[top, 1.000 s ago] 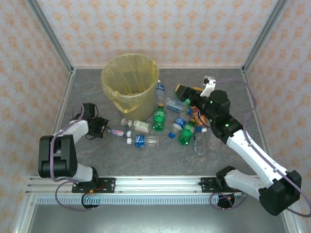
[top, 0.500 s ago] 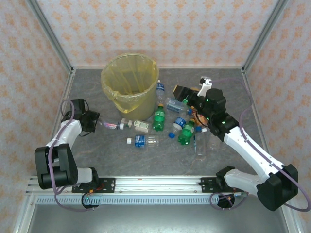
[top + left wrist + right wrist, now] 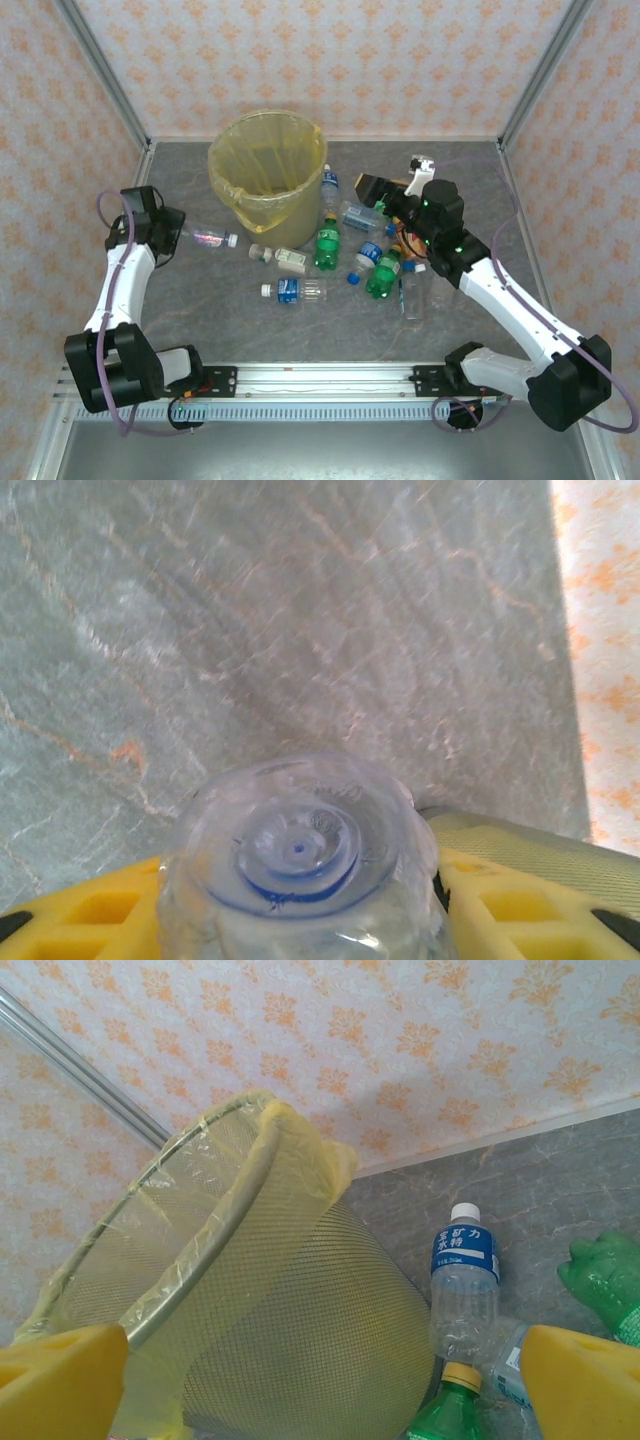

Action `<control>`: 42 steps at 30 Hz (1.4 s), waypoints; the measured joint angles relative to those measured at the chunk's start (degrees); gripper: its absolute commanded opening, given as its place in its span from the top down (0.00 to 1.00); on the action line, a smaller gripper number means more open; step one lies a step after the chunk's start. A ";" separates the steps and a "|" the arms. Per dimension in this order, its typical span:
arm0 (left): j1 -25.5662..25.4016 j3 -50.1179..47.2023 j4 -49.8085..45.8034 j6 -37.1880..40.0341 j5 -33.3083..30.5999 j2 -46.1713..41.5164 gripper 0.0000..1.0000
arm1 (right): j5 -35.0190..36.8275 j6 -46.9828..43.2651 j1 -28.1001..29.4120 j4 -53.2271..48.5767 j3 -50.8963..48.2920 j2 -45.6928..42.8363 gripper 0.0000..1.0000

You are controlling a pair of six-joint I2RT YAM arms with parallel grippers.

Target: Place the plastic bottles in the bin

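Grey table (image 3: 240, 325) with a marbled pattern. Carries a round bin (image 3: 268, 212) lined with a yellow bag, upright, at the far middle and a little to the left. Just beside the bin on its right, a blue-label bottle (image 3: 330, 186). In front of the bin, lying on their sides, a white-label bottle (image 3: 285, 258) and, nearer, a blue-band bottle (image 3: 296, 290). To the right of these, a green bottle (image 3: 327, 243), then a second green bottle (image 3: 383, 274). Close around them, a few more clear bottles, scattered.
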 measured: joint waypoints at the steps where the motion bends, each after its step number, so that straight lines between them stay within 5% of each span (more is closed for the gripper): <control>1: 0.00 1.05 -0.44 0.26 -0.59 -0.09 0.47 | -0.09 -0.02 0.00 -0.07 0.37 0.11 0.00; 11: -0.35 9.11 -3.15 2.86 -6.97 -0.85 0.45 | -0.59 -1.49 0.00 -1.07 3.54 0.31 0.00; 25: -8.26 21.66 -5.92 8.92 -19.06 -1.51 0.46 | -0.55 -1.44 0.00 -1.53 3.19 -3.56 0.00; 42: -15.06 44.30 -3.50 21.42 -23.69 -0.20 0.46 | -0.57 -1.46 0.00 -2.21 3.23 -3.78 0.00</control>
